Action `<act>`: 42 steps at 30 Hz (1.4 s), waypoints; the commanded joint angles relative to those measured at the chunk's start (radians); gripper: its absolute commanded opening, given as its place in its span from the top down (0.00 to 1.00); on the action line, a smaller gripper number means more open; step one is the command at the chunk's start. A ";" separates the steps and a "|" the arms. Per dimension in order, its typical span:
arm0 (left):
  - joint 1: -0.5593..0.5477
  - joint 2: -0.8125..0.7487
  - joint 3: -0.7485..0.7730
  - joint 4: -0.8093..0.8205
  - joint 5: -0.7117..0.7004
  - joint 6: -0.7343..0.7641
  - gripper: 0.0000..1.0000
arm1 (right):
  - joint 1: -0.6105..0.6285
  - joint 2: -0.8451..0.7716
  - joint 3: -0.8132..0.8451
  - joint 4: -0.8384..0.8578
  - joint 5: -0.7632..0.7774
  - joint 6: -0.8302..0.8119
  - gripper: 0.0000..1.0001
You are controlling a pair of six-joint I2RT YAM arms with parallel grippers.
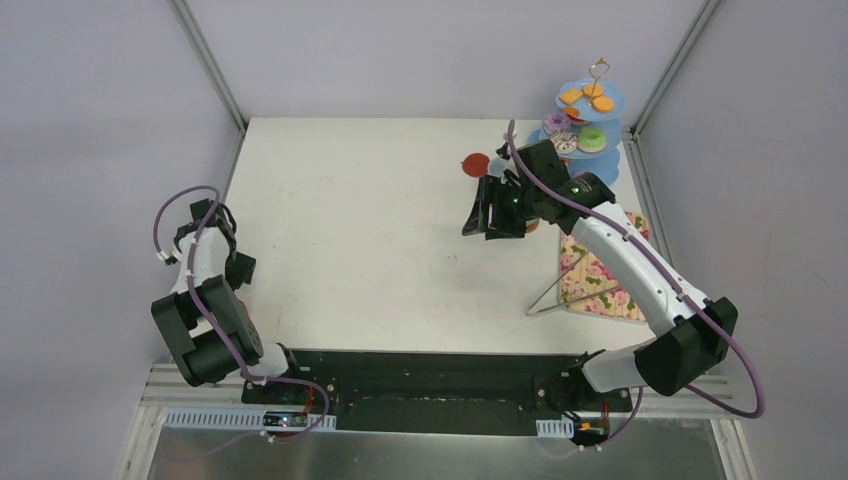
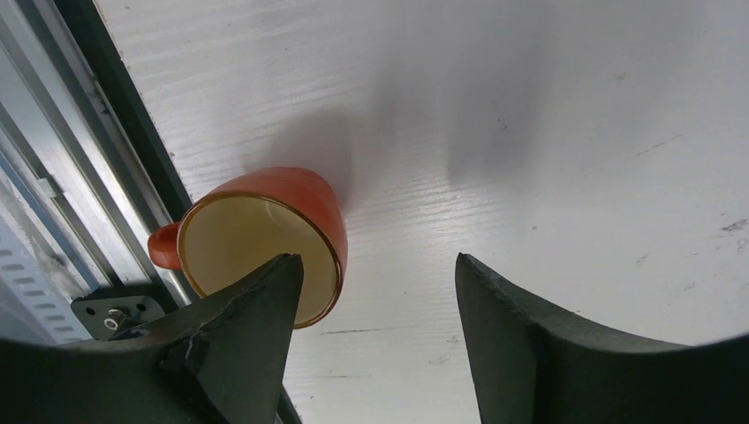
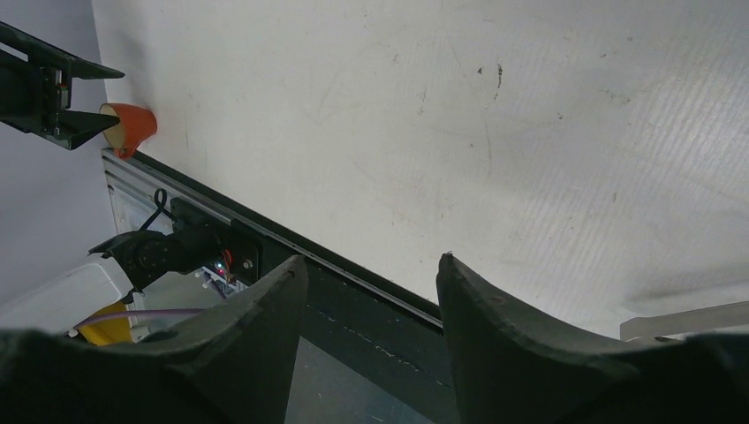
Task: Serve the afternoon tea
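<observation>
An orange cup [image 2: 281, 199] stands upright at the table's left edge, its cream inside facing my left gripper [image 2: 380, 265]. That gripper is open. Its left finger [image 2: 256, 327] reaches across the cup's mouth and the other finger stands well clear to the right. From the right wrist view the orange cup [image 3: 134, 129] is small and far off. My right gripper [image 1: 487, 215] hovers open and empty over the table's far middle, near a red coaster [image 1: 476, 163]. The light-blue three-tier stand [image 1: 612, 160] at the far right carries donuts [image 1: 591, 139] and biscuits [image 1: 588, 96].
A floral tray [image 1: 602, 275] lies at the right edge beneath my right arm, and long metal tongs [image 1: 558, 288] rest against its left side. A metal rail [image 2: 53, 185] borders the table just beside the orange cup. Frame posts rise at both far corners.
</observation>
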 commanded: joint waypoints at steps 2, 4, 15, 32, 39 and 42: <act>0.012 -0.002 -0.050 0.040 0.004 -0.007 0.37 | 0.003 -0.047 0.007 -0.016 0.010 -0.020 0.41; 0.014 0.013 -0.056 0.045 0.012 -0.016 0.43 | 0.002 -0.044 0.008 -0.015 0.011 -0.020 0.41; 0.012 -0.062 -0.031 -0.055 0.113 -0.218 1.00 | 0.027 -0.033 -0.059 0.011 0.082 -0.048 0.37; -0.737 -0.201 0.062 0.023 0.488 -1.321 1.00 | 0.524 -0.089 -0.411 0.761 0.298 -0.473 0.33; -0.822 -0.151 0.086 0.104 0.519 -1.414 1.00 | 0.657 0.131 -0.257 0.725 0.582 -0.484 0.40; -0.822 -0.136 0.105 0.102 0.534 -1.413 1.00 | 0.708 0.219 -0.206 0.724 0.717 -0.499 0.39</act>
